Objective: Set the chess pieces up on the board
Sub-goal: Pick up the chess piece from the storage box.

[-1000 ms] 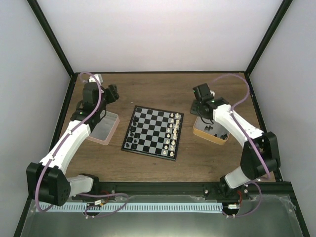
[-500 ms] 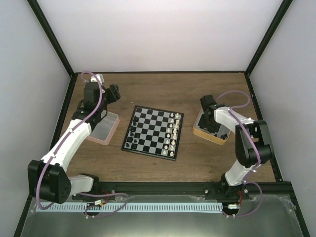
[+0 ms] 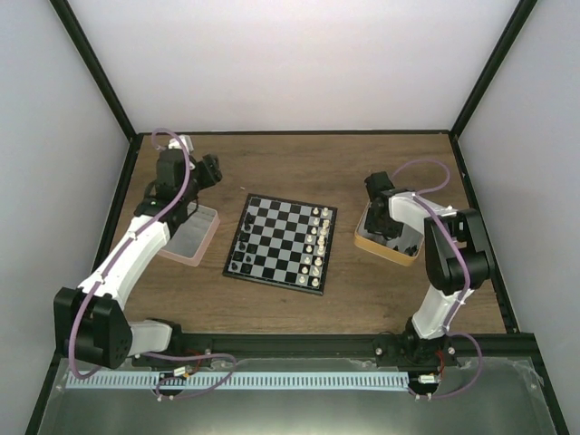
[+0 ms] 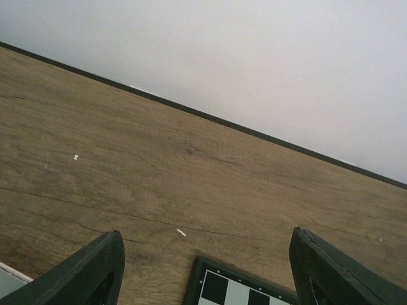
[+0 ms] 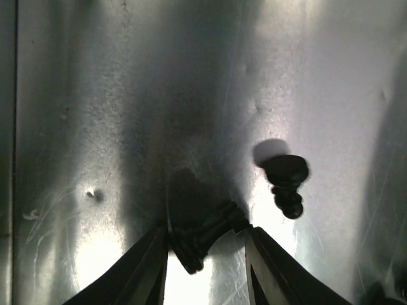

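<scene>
The board [image 3: 281,243] lies mid-table, with a few black chess pieces [image 3: 237,258] along its left side and white chessmen [image 3: 317,240] in its right columns. My right gripper [image 3: 384,225] is down inside the tan tray [image 3: 379,248]. In the right wrist view its jaws [image 5: 206,254] have narrowed onto a black chess piece [image 5: 203,238] lying on its side on the tray floor, touching both fingers. Another black piece [image 5: 286,178] lies just to its right. My left gripper [image 3: 210,170] hovers open and empty beyond the board's far-left corner [image 4: 235,293].
A pink-rimmed clear box [image 3: 188,237] sits left of the board under my left arm. More black pieces lie in the tan tray near its right end [image 3: 410,246]. The shiny tray floor [image 5: 95,95] has a wall at its left edge. Black frame posts border the table.
My right arm swung in and dropped its gripper into the tan tray, around a black piece. My left arm barely moved.
</scene>
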Tool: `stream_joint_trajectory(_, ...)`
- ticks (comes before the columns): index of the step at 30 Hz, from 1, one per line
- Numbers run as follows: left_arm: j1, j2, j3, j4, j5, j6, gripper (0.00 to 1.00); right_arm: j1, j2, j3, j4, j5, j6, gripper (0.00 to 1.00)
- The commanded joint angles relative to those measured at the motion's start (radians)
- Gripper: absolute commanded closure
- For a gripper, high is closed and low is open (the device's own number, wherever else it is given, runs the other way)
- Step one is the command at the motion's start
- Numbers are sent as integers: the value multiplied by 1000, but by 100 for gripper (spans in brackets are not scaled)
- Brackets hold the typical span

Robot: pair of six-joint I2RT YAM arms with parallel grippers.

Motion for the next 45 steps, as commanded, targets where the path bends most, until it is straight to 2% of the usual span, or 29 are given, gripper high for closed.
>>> stream_joint_trajectory(1,5,13,36,26,5,7,27,-12,34,46,22,47,-34,64)
stream_joint_trajectory(11,5,24,40,29,9,6,27,-28,51,46,41,-4,27,64)
stream_joint_trajectory(23,5,30,42,29,11,5,27,-27,18,18,-108,-5,206,66)
stream_joint_trajectory(26,5,34,42,32,16,6,27,-27,16,9,-87,-23,209,70)
stream_joint_trajectory(31,5,32,42,32,17,7,27,-27,22,11,-71,-39,211,85)
stream_joint_trajectory(36,5,30,41,32,25,10,27,-28,-1,27,-43,-2,188,88)
stream_joint_trajectory(41,5,38,45,63,140,28,26,-25,-107,42,59,-49,87,88)
stream_joint_trajectory(45,5,71,74,92,322,36,26,-14,-226,45,180,-203,-29,87)
